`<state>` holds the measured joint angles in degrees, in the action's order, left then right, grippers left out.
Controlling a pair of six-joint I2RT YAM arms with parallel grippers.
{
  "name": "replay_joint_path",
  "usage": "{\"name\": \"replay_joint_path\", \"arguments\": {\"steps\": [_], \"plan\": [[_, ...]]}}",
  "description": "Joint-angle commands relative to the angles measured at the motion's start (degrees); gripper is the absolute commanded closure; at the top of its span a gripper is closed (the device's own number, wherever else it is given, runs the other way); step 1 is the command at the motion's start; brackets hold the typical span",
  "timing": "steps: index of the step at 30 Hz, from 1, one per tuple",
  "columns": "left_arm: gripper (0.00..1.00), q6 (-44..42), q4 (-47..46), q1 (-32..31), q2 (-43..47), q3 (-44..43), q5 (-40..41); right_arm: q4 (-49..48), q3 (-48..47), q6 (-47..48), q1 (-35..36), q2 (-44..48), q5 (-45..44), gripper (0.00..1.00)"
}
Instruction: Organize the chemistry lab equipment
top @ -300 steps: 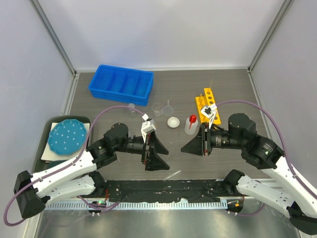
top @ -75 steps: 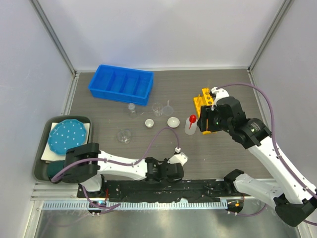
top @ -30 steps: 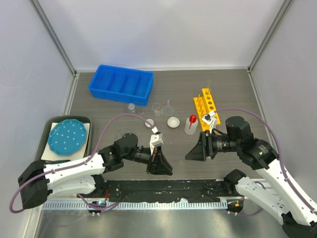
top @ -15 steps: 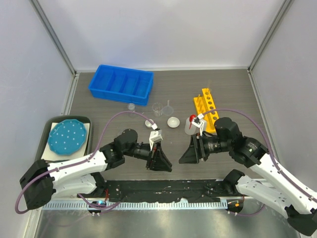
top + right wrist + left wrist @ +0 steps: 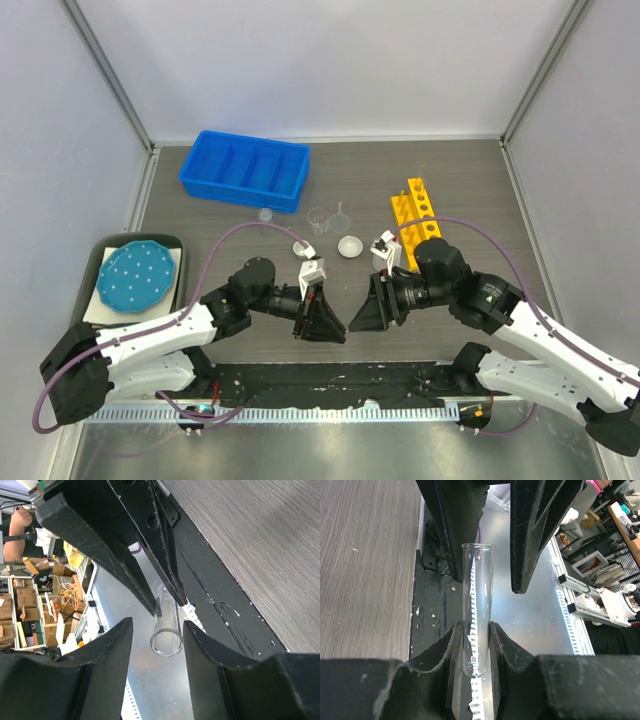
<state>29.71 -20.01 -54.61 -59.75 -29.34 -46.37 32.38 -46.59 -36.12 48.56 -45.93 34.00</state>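
My left gripper (image 5: 475, 630) is shut on the rounded bottom end of a thin clear glass tube (image 5: 477, 595). It holds the tube over the table's near edge, open mouth toward the right gripper. My right gripper (image 5: 156, 627) stands open, one finger on either side of the tube's mouth (image 5: 166, 642), with a gap on both sides. In the top view the two grippers meet tip to tip: left (image 5: 327, 322), right (image 5: 364, 315). The yellow holed rack (image 5: 413, 207) lies behind the right arm. A white round dish (image 5: 349, 246), funnel (image 5: 341, 215), beaker (image 5: 318, 218) and small vials (image 5: 265, 214) stand mid-table.
A blue divided bin (image 5: 245, 170) sits at the back left. A dark tray (image 5: 95, 262) at the left edge carries the teal dotted plate (image 5: 138, 275). The black base rail (image 5: 330, 385) runs below the grippers.
The right arm has swung left from beside the rack until its fingers straddle the tube's open end, and its jaws have widened. The left gripper has closed on the tube and moved lower.
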Motion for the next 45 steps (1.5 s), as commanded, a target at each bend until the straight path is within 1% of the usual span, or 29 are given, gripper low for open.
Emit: {"name": "replay_joint_path", "arguments": {"steps": [1, 4, 11, 14, 15, 16, 17, 19, 20, 21, 22, 23, 24, 26, 27, 28, 30, 31, 32, 33, 35, 37, 38, 42, 43, 45], "plan": [[0.89, 0.3, -3.4, 0.7, 0.8, -0.5, -1.7, -3.6, -1.2, -0.5, 1.0, -0.2, -1.7, 0.51], [0.9, 0.4, -3.5, 1.0, 1.0, -0.3, -1.8, -3.7, -1.6, -0.6, 1.4, -0.8, -2.1, 0.56], [0.89, 0.6, -3.4, 1.3, 1.4, 0.3, -1.5, -3.9, -2.1, -0.4, 2.0, -1.6, -2.9, 0.72], [0.8, 0.7, -2.4, 1.5, 1.0, 0.0, -0.8, -3.8, -2.5, -0.4, 2.2, -2.0, -3.3, 0.76], [0.7, 0.8, -1.7, 1.5, 0.9, -0.7, -0.7, -3.6, -2.7, -0.2, 2.2, -2.1, -3.8, 0.76], [0.63, 0.7, -0.5, 1.6, 0.9, -1.1, -0.7, -2.9, -2.9, 0.0, 2.2, -2.1, -4.3, 0.77], [0.51, 0.5, 0.1, 1.6, 0.8, -1.4, -0.6, -2.5, -3.4, 0.3, 2.2, -2.1, -4.9, 0.77], [0.34, -0.2, 2.6, 1.5, 0.9, -2.5, 0.3, -1.5, -3.9, 1.0, 2.2, -2.3, -6.2, 0.78], [0.2, -0.4, 3.6, 1.5, 1.0, -2.8, 1.1, -1.4, -4.2, 1.0, 2.2, -2.3, -6.3, 0.78], [0.12, -0.6, 4.9, 1.5, 1.3, -3.3, 3.3, -1.4, -4.4, 1.2, 2.2, -2.7, -6.6, 0.78], [0.02, -1.0, 8.4, 1.5, 1.5, -4.7, 4.8, -0.5, -4.6, 1.7, 2.2, -2.8, -7.7, 0.78], [0.0, -1.7, 10.7, 1.5, 1.6, -5.4, 6.4, 0.2, -5.6, 2.2, 2.2, -3.3, -8.7, 0.78], [0.0, -2.0, 14.9, 1.5, 1.7, -6.1, 10.0, 0.9, -6.2, 2.6, 2.2, -4.0, -9.5, 0.78], [0.0, -1.8, 19.5, 1.6, 1.9, -8.7, 16.4, 3.2, -8.3, 4.1, 2.2, -4.7, -13.2, 0.79], [0.0, -1.4, 24.1, 1.5, 2.2, -9.6, 19.9, 4.1, -9.2, 4.8, 2.2, -5.1, -14.6, 0.79], [0.0, -0.9, 25.9, 1.5, 2.5, -10.4, 26.9, 6.4, -10.2, 6.0, 2.2, -6.2, -18.3, 0.79], [0.0, 1.0, 31.7, 1.6, 4.1, -12.5, 33.3, 8.5, -13.3, 7.2, 2.2, -7.3, -21.9, 0.8], [0.0, 1.4, 33.3, 1.5, 4.8, -12.9, 39.0, 10.3, -14.2, 7.6, 2.2, -8.1, -23.9, 0.8], [0.0, 1.8, 34.8, 1.5, 5.4, -13.9, 41.1, 11.4, -16.5, 8.6, 2.2, -8.6, -28.0, 0.8], [0.0, 2.4, 37.1, 1.6, 6.0, -14.2, 43.2, 12.4, -17.6, 9.0, 1.7, -9.0, -30.0, 0.8], [0.0, 2.6, 38.9, 1.5, 7.9, -14.5, 45.8, 14.7, -20.7, 10.2, 0.9, -10.3, -33.7, 0.8], [0.0, 2.9, 40.7, 1.5, 9.0, -14.7, 45.8, 16.7, -22.7, 10.9, -0.4, -11.4, -37.8, 0.8], [0.0, 3.2, 41.3, 1.5, 9.3, -14.7, 47.9, 17.4, -24.4, 11.6, -1.0, -12.5, -39.6, 0.8], [0.0, 4.7, 41.4, 1.5, 10.7, -12.8, 47.9, 19.6, -27.9, 13.6, -6.4, -16.1, -40.5, 0.81], [0.0, 5.1, 41.5, 1.5, 11.0, -12.3, 47.9, 19.8, -29.2, 14.1, -9.8, -16.7, -40.2, 0.81], [0.0, 5.9, 41.7, 1.5, 11.8, -11.3, 49.3, 20.5, -30.6, 15.6, -13.3, -18.5, -40.8, 0.81]]}}
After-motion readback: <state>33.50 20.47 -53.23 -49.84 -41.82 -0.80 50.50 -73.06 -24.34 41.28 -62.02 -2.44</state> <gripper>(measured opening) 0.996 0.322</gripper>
